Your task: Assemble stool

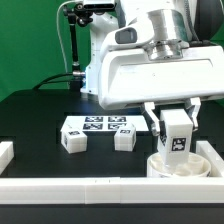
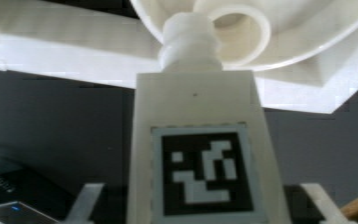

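From my station I see the gripper (image 1: 176, 122) closed on one white stool leg (image 1: 177, 140). Its two fingers press against the leg's sides, and the leg's tag faces the exterior camera. The held leg is upright, just above the round seat (image 1: 181, 165). The seat rests on the black table (image 1: 40, 115), in the corner of the white border rails (image 1: 100, 188) at the exterior view's right.

In the wrist view the held leg (image 2: 202, 130) fills the middle of the picture, with the fingers (image 2: 91, 205) showing on either side of it. Its narrow end is beside an opening in the seat (image 2: 309, 45). I think the tip is still outside that opening, but the angle doesn't let me be sure.

A first loose leg (image 1: 74, 140) and a second loose leg (image 1: 124, 138) lie on the table just in front of the marker board (image 1: 97, 123). Both are towards the exterior view's left of the seat and apart from it.
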Action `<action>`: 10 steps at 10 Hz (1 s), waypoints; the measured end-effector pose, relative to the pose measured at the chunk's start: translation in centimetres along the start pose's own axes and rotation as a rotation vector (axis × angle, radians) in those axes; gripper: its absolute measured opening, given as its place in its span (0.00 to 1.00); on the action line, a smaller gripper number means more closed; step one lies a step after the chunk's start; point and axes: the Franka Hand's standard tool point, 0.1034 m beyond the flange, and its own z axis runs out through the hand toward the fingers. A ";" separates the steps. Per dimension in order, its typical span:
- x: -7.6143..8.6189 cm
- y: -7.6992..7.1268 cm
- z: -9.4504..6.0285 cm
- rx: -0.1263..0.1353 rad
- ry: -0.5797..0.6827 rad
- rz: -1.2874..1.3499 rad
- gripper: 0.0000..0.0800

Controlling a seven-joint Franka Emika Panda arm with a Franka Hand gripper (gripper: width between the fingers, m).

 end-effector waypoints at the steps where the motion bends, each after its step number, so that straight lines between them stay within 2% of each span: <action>1: 0.3 -0.5 -0.1 0.004 0.005 -0.004 0.42; 4: 0.2 -1.1 0.0 0.009 0.005 -0.015 0.42; 8: 0.1 -0.9 0.2 0.004 0.014 -0.020 0.42; 10: 0.1 -1.6 0.3 0.011 0.013 -0.025 0.42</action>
